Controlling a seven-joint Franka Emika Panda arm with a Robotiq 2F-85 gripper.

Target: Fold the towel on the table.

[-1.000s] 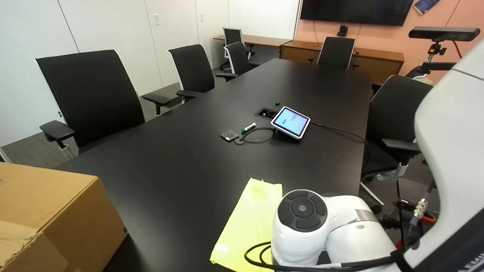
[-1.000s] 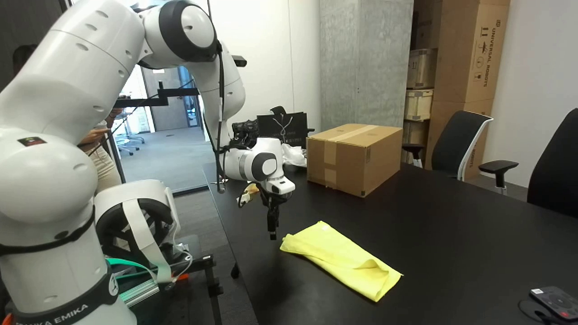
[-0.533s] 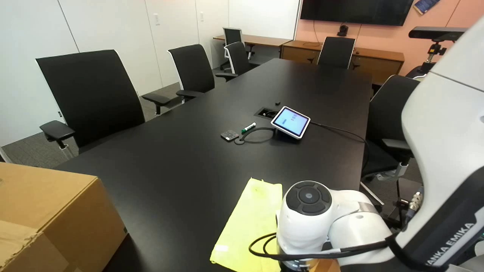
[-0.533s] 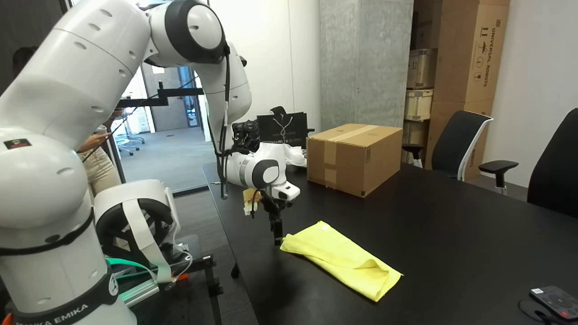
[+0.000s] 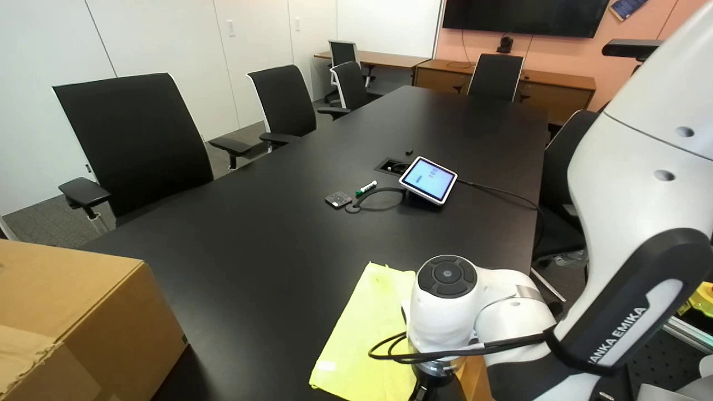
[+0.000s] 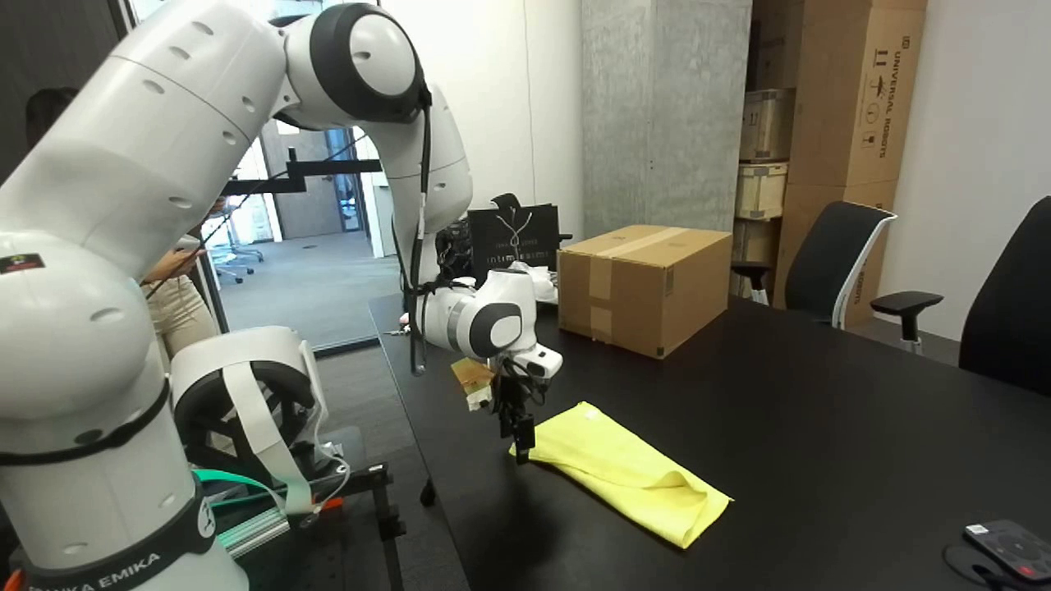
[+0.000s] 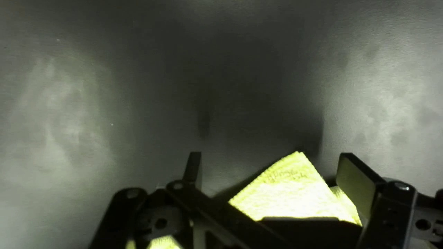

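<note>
- Moved down, nearer the towel (image 6: pixel 617 474) than before: the gripper (image 7: pixel 270 167), jaws parted wide.
- Between them in the wrist view: a towel corner (contact cannot be told).
- Beyond: the rest of the towel, on the black table (image 6: pixel 821 443).

“…ANKA EMIKA” on the robot arm (image 5: pixel 618 223)
“UNIVERSAL ROBOTS” down a tall carton (image 6: pixel 850 98); “intim…” on a black shopping bag (image 6: pixel 493 240), the rest blurred.

Open table (image 6: pixel 788 443) leaves passage between the towel (image 6: pixel 621 473) and the obstructing cardboard box (image 6: pixel 639 289)
</note>
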